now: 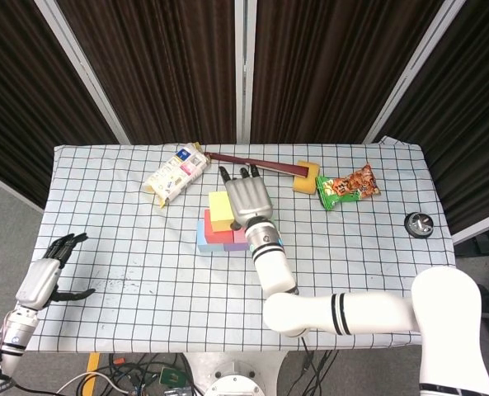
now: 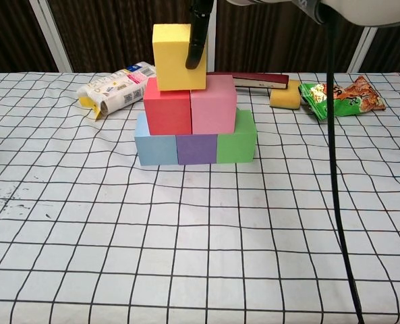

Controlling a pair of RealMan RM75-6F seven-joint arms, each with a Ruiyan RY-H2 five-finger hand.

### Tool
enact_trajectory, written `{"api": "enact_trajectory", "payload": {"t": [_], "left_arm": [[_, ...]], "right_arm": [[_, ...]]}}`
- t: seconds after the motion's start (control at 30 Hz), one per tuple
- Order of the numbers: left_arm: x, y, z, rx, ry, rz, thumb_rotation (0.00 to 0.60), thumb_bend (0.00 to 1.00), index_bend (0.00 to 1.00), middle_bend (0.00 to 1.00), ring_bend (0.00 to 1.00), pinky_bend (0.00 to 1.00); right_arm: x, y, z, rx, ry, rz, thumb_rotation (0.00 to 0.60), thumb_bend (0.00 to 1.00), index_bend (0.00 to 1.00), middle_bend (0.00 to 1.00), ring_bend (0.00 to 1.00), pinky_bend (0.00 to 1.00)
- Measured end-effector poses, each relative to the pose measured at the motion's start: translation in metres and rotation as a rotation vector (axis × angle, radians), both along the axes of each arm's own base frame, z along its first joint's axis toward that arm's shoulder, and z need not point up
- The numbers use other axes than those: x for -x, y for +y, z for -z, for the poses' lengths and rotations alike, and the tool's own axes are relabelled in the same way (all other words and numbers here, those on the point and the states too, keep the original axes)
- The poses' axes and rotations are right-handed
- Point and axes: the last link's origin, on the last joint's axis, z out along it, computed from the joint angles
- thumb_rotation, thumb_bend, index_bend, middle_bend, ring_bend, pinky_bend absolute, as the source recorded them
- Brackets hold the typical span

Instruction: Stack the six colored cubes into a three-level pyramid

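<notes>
A three-level stack stands mid-table. The blue cube, purple cube and green cube form the bottom row, with the red cube and pink cube on them. The yellow cube sits on top, over the red-pink seam. My right hand hovers just right of the yellow cube, and one of its dark fingers lies against the cube's right front. Any grip behind the cube is hidden. My left hand hovers at the table's near left corner, fingers apart, holding nothing.
A soft white packet lies behind and left of the stack. To the right of it are a dark red book, a yellow sponge and a snack bag. A small black round object sits near the right edge.
</notes>
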Motion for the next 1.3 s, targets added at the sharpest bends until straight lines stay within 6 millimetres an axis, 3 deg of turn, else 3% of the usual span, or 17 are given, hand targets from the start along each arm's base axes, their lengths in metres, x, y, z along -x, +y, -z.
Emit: {"api": "enact_trajectory", "payload": {"t": [1.3], "left_arm": [[0.0003, 0.0010, 0.0000, 0.002, -0.003, 0.000, 0.600, 0.00, 0.06, 0.11, 0.02, 0.07]], "right_arm": [[0.0013, 0.0049, 0.0027, 0.000, 0.037, -0.001, 0.600, 0.08, 0.00, 0.45, 0.10, 0.00]]}}
